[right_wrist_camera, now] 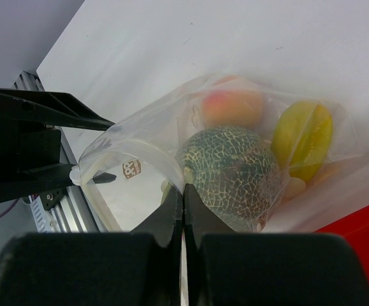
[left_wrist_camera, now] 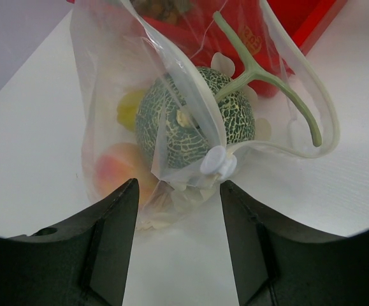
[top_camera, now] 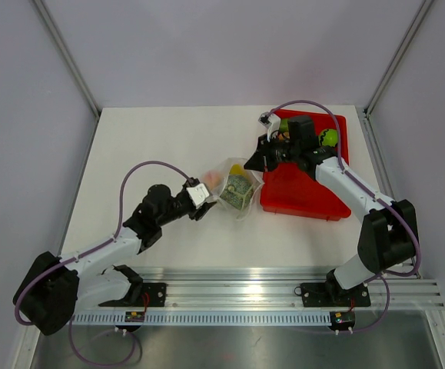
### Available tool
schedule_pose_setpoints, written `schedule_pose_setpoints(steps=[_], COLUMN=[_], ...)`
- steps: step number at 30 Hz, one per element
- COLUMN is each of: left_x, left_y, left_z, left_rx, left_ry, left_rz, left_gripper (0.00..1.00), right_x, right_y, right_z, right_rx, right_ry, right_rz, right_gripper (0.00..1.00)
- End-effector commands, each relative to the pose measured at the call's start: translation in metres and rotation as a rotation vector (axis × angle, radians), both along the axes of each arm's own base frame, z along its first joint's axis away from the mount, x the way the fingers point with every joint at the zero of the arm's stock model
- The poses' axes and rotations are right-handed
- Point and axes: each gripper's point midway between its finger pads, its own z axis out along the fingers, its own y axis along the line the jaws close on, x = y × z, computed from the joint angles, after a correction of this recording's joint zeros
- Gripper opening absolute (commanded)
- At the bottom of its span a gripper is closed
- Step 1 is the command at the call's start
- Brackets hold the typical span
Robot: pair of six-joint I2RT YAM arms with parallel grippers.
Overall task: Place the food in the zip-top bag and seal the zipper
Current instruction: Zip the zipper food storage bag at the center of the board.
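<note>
Zip-top bag [top_camera: 236,192] lies on the bench [top_camera: 161,138] at frame centre, just left of the red tray [top_camera: 303,196]. Its zipper [left_wrist_camera: 327,121] stands unsealed. Melon [left_wrist_camera: 194,121], orange-peach fruit [right_wrist_camera: 232,107] and yellow piece [right_wrist_camera: 304,137] sit inside. Left gripper [left_wrist_camera: 178,191] is spread at the bag's mouth. Right gripper [right_wrist_camera: 183,194] is pressed together, pinching the bag's rim.

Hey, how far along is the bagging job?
Done: the melon, orange-peach fruit and yellow piece sit inside the zip-top bag. In hand: the right gripper pinches the bag's mouth while the left gripper is open beside it. Remaining: the green apple is on the red tray, and the zipper gapes unsealed.
</note>
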Motion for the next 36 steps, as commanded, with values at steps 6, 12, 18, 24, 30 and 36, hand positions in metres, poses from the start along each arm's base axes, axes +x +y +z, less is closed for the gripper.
schedule_pose_setpoints(steps=[6,12,18,24,30,36], left_x=[0.014,0.013,0.013,0.007,-0.01,-0.008], left_y=[-0.022,-0.028,-0.025,-0.022,-0.025,-0.024], left_z=[0.035,0.033,0.041,0.065,0.071,0.084], left_rx=[-0.077,-0.076,-0.068,-0.117,-0.079,-0.089], left_ry=[-0.079,-0.061,-0.065,-0.112,-0.01,0.132], left_rz=[-0.062,-0.092,-0.082,-0.077,-0.191,-0.212], left_gripper=[0.56,0.37,0.0,0.0,0.0,0.0], right_x=[0.006,0.006,0.009,0.01,0.008,-0.013], right_y=[0.003,0.004,0.005,-0.006,-0.031,-0.025], right_z=[0.021,0.019,0.021,0.028,0.058,0.095], right_rx=[0.038,0.037,0.038,-0.04,-0.118,-0.212], right_ry=[-0.038,-0.031,-0.026,-0.05,-0.177,-0.398], right_rz=[0.011,0.009,0.006,-0.024,-0.122,-0.112], right_gripper=[0.0,0.0,0.0,0.39,0.65,0.66])
